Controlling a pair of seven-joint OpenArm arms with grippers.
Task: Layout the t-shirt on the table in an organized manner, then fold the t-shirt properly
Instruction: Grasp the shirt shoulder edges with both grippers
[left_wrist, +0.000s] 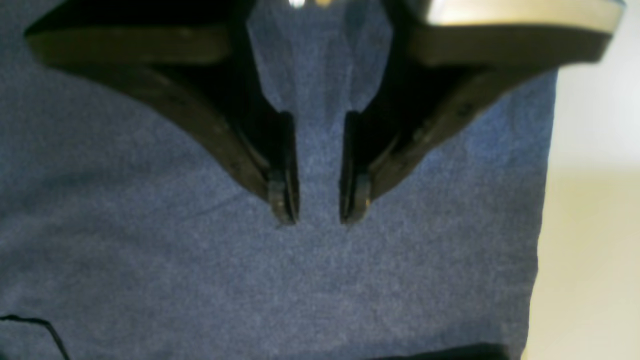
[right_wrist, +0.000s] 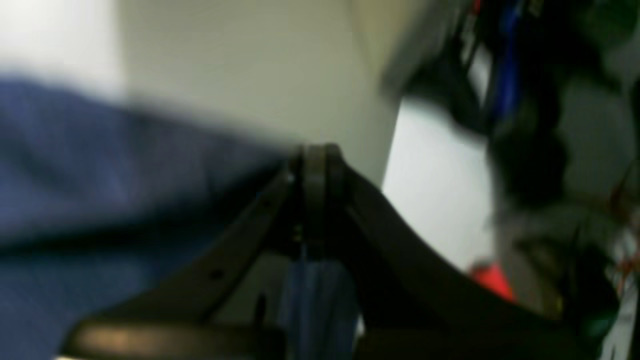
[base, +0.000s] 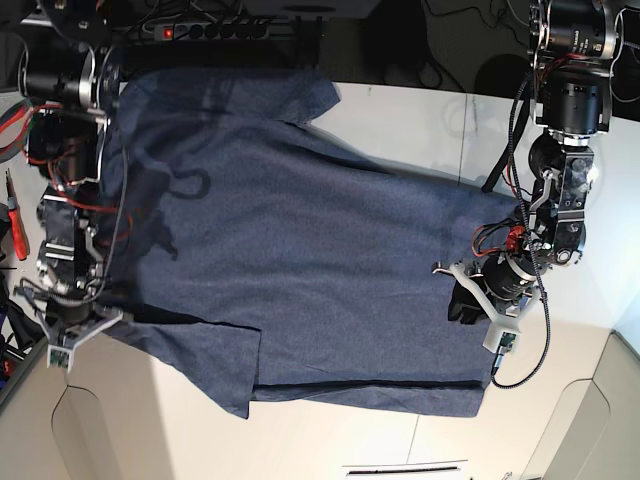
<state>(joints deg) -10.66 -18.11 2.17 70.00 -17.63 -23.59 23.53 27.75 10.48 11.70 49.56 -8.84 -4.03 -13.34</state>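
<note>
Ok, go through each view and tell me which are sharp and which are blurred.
Left wrist: the t-shirt weave is fairly sharp, the left tool slightly soft, and the table is washed out bright. Right wrist: heavily blurred throughout; the right tool and blue cloth are smeared. Base: sharpest view, evenly lit, arm shadows on the shirt.

The t-shirt (base: 300, 220) is matt, heathered blue knit cloth; the tabletop (base: 400, 120) smooth white; the left pincer (left_wrist: 320, 217) matt black plastic
</note>
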